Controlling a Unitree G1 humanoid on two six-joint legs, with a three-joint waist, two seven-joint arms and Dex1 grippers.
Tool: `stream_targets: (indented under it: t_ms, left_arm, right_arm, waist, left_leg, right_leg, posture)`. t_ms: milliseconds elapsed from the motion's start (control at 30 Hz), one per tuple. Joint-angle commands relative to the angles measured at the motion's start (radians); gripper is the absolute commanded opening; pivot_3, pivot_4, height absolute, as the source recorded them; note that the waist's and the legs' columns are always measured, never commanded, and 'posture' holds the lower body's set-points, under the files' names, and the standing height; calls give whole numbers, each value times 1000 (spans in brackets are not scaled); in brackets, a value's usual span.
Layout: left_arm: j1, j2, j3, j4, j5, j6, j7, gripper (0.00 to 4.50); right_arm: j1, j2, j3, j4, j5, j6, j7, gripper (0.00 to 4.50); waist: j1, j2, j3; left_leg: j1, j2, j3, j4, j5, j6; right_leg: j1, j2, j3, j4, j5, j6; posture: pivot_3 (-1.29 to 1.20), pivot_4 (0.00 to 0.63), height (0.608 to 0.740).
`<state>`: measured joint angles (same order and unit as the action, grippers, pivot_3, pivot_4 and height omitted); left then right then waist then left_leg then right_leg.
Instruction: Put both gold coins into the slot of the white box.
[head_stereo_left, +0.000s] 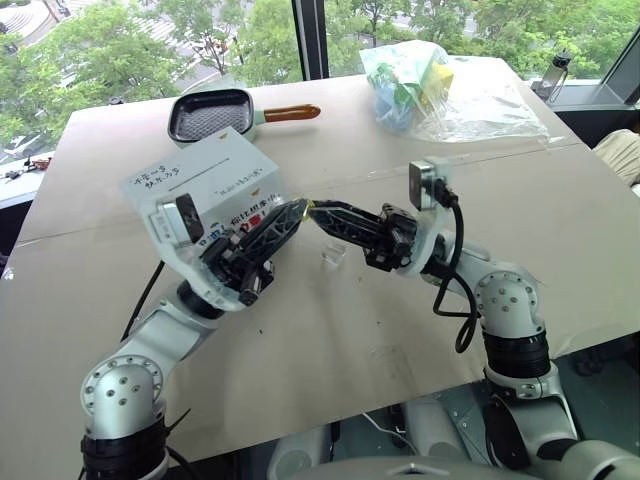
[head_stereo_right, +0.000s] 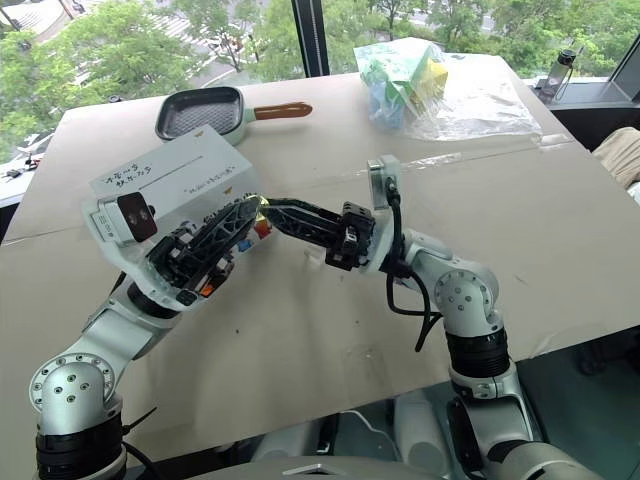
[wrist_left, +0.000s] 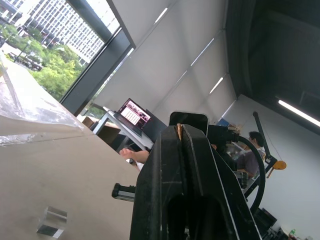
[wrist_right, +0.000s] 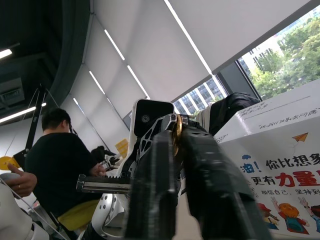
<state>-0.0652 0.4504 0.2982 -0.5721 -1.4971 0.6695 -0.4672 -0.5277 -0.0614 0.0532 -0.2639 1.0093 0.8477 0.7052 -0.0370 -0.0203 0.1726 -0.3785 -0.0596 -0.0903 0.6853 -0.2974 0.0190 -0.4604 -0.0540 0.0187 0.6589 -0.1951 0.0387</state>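
From the left eye view, the two arms meet tip to tip above the brown table (head_stereo_left: 330, 340), just in front of the white box (head_stereo_left: 215, 190). The box sits tilted on the table's left part, its plain face with black handwriting and the long thin slot (head_stereo_left: 222, 160) turned upward. The left gripper (head_stereo_left: 297, 210) is pinched tight on a gold coin (head_stereo_left: 309, 206), a small yellow glint where it meets the tip of the right gripper (head_stereo_left: 320, 212). Behind the box lies a dark square pan with a wooden handle (head_stereo_left: 215, 113), and to its right a clear bag of coloured items (head_stereo_left: 440, 90); a small clear block (head_stereo_left: 332, 256) rests on the table under the right arm. The right eye view shows the same meeting of fingertips against the box's near corner, the coin a yellow speck between them. In the left wrist view, the left gripper's two black fingers (wrist_left: 165, 165) stand pressed together with the coin's thin edge caught at their tips, the clear block lying on the table below. In the right wrist view, the right gripper's fingers (wrist_right: 200, 165) stand slightly parted with the coin on edge in the gap at their tips; whether they still press it I cannot tell. The box's cartoon-printed side is close beside, and a seated person in black (wrist_right: 57, 160) is in the background.
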Motion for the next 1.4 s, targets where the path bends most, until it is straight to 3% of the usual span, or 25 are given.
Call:
stream_targets:
  t_ms: [33,167,300,500,667,900,1033,1167,1300,1333,1400]
  left_arm:
    - [-64,71,68,-21,-19,-30,35,0]
    - [-131,313,199,37,54,11,-14,0]
    - [-181,583,241,203,242,25,-194,0]
    - [-265,725,140,480,504,-80,-482,0]
    - [-369,727,7,700,719,-207,-629,0]
    - [-501,669,-86,901,884,-306,-754,0]
    - [-576,605,-113,1012,942,-340,-773,0]
    - [-613,593,-149,1113,1030,-406,-817,0]
    - [-641,595,-170,1139,1047,-359,-863,0]
    - [-631,604,-181,1123,1049,-342,-893,566]
    - [-618,605,-179,1094,1049,-319,-907,1178]
  right_arm:
    - [-13,-5,4,-34,-33,-35,-35,2569]
    - [-50,-92,64,-34,-219,-133,-21,4366]
    - [-94,-146,113,-29,-366,-238,-20,4366]
    - [-139,-193,126,-91,-448,-265,-32,4366]
    - [-162,-253,173,-122,-566,-301,-40,4366]
    - [-168,-245,190,-108,-626,-330,-36,4366]
    - [-143,-241,204,-98,-652,-360,-27,4366]
    - [-132,-238,208,-93,-658,-378,-14,4366]
    - [-130,-237,204,-97,-658,-376,-12,4366]
    - [-131,-237,203,-101,-657,-371,-13,4426]
    - [-133,-238,201,-109,-652,-362,-13,4426]
  waist:
    - [1,0,0]
    - [-2,0,0]
    - [-4,1,1]
    - [-4,1,2]
    - [-1,1,1]
    - [-6,1,1]
    - [-3,1,1]
    - [-3,0,1]
    - [-6,0,1]
    - [-7,0,1]
    - [-9,1,0]
  left_leg:
    - [0,0,0,0,0,0]
    - [0,0,-1,0,0,0]
    - [1,-1,1,-1,0,0]
    - [-1,0,0,-2,0,-1]
    - [-2,-1,0,-3,0,-1]
    - [-4,0,0,-3,0,0]
    - [-4,0,0,-3,0,0]
    - [-3,-1,0,-1,0,0]
    - [-2,-1,0,-1,0,0]
    - [-1,-1,0,-1,1,0]
    - [-1,0,0,-1,1,-1]
  right_leg:
    - [0,0,0,0,0,0]
    - [0,1,-1,1,0,0]
    - [0,6,0,0,0,0]
    - [-2,6,-1,-1,0,0]
    - [-2,3,-1,-3,0,0]
    - [-5,0,-1,-2,0,0]
    - [-5,0,-1,-2,0,0]
    - [-5,0,-1,1,0,0]
    - [-4,0,0,4,0,0]
    - [-4,0,0,5,0,0]
    - [-4,1,0,5,0,0]
  posture:
    - [0,150,721]
    - [0,150,721]
    - [0,150,721]
    - [0,150,721]
    - [0,150,721]
    - [0,150,721]
    - [0,150,721]
    - [0,150,721]
    - [0,150,721]
    - [0,150,721]
    - [0,150,721]
